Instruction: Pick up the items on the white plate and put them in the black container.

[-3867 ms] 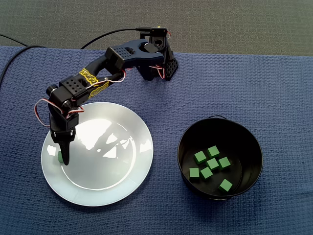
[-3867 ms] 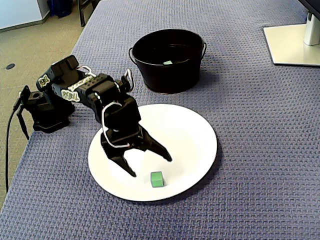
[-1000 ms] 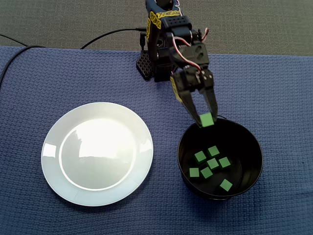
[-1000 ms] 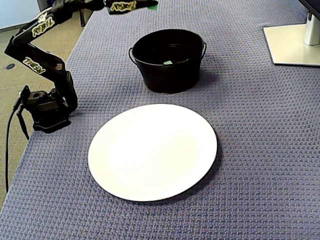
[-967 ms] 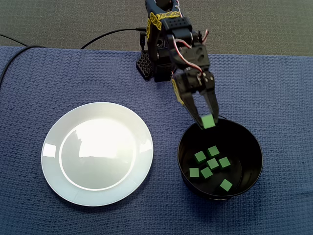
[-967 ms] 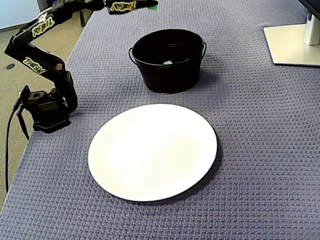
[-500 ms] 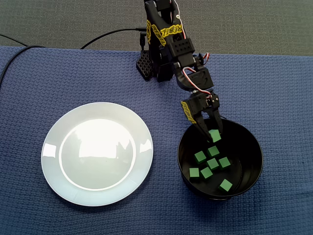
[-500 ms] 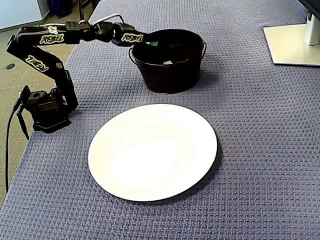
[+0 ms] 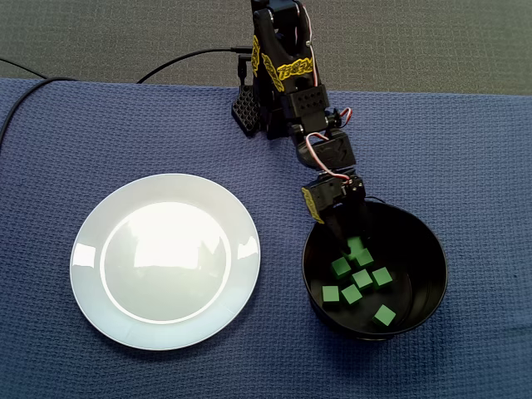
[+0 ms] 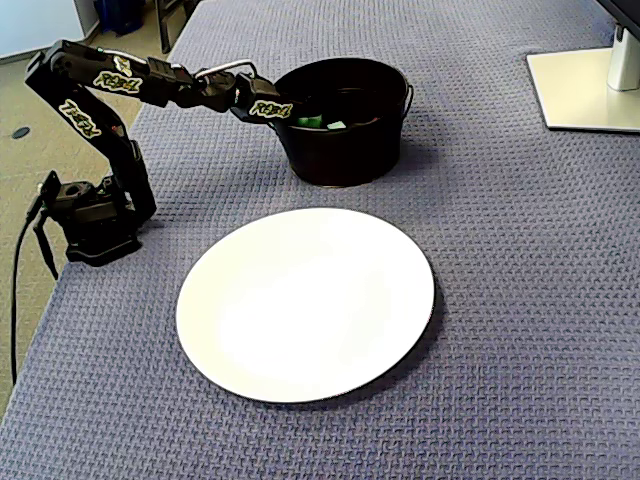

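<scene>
Inside the black bucket (image 9: 428, 249), at the right of a fixed view from above, the gripper (image 9: 350, 241) pinches a green cube (image 9: 357, 244) between its fingertips, just above the other green cubes (image 9: 362, 278) lying on the bucket floor. The white plate (image 9: 166, 258) sits well apart to the left on the blue cloth (image 9: 465, 150).

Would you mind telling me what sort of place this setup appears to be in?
Probably an office desk: a monitor-style stand base, blue woven cloth over the table, grey carpet-like floor beyond.
</scene>
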